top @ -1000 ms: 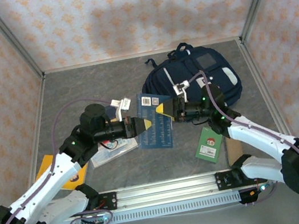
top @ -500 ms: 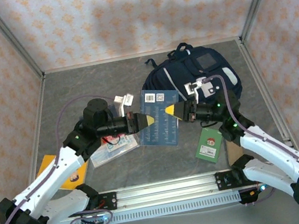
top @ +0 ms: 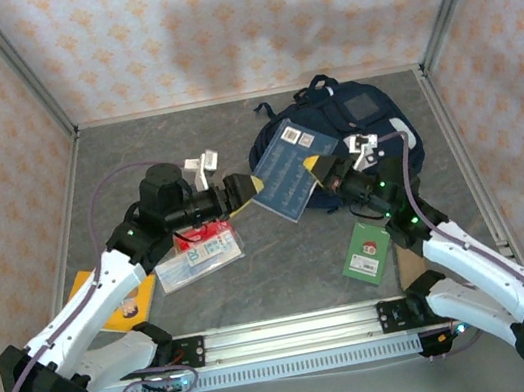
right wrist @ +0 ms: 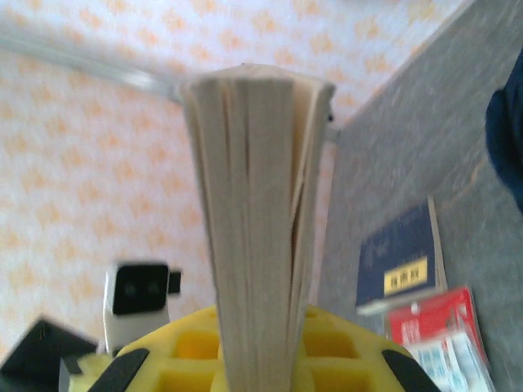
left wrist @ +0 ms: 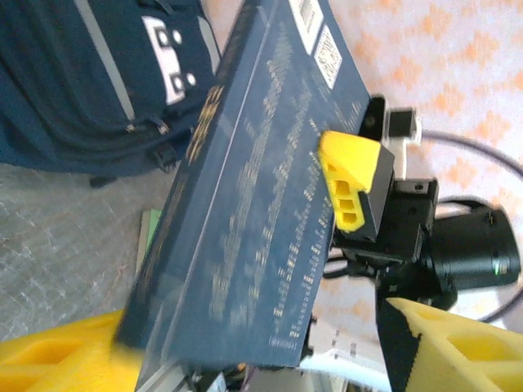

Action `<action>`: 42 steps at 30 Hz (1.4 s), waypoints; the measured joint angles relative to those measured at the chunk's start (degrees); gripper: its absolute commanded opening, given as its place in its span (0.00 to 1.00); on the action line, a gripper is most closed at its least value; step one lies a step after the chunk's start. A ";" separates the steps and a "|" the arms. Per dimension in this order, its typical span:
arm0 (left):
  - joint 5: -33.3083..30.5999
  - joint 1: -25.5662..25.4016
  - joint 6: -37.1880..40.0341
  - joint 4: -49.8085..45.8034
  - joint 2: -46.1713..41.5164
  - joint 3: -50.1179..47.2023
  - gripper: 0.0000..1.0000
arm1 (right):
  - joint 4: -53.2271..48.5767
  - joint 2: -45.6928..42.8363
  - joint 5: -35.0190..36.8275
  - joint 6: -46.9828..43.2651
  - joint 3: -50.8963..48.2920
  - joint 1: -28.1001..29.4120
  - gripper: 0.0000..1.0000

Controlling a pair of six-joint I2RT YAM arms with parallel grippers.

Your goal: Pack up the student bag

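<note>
The student bag [top: 371, 121] lies at the far right of the table [top: 288, 283], its front pockets facing up; nothing can be seen inside it, and the pictures do not settle whether its main mouth is unzipped, because the near-left part is hidden behind a blue book [top: 282, 167]; that book hangs tilted in the air just at the bag's left flank, clear of the table, so it looks like the first item on its way in; the right gripper [top: 319, 167] is clamped on the book's edge, the right wrist view showing the page block squeezed between the yellow pads; the left gripper [top: 245, 187] sits at the opposite lower corner, and in the left wrist view its fingers stand wide with a gap between the cover and one of them, so it reads as released, or nearly so; farther out on the table a green card [top: 366, 252] lies by the right arm, a red and clear packet [top: 203, 250] under the left arm, an orange book [top: 124, 304] nearer the left base, and the right wrist view picks out a small navy booklet [right wrist: 399, 273]; my judgement is that packing has barely begun, with the book yet to go in and the rest left to gather.
</note>
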 measured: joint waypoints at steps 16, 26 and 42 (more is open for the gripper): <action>-14.27 -2.45 -16.65 21.46 3.76 -1.11 0.79 | 7.19 8.35 17.09 12.74 11.15 2.71 0.00; -15.80 -4.79 -18.01 27.19 8.41 0.70 0.71 | 8.39 8.76 18.82 13.16 11.26 5.31 0.00; -15.93 -5.60 -19.65 32.59 11.98 3.37 0.21 | 6.19 6.27 23.89 12.90 10.29 6.97 0.00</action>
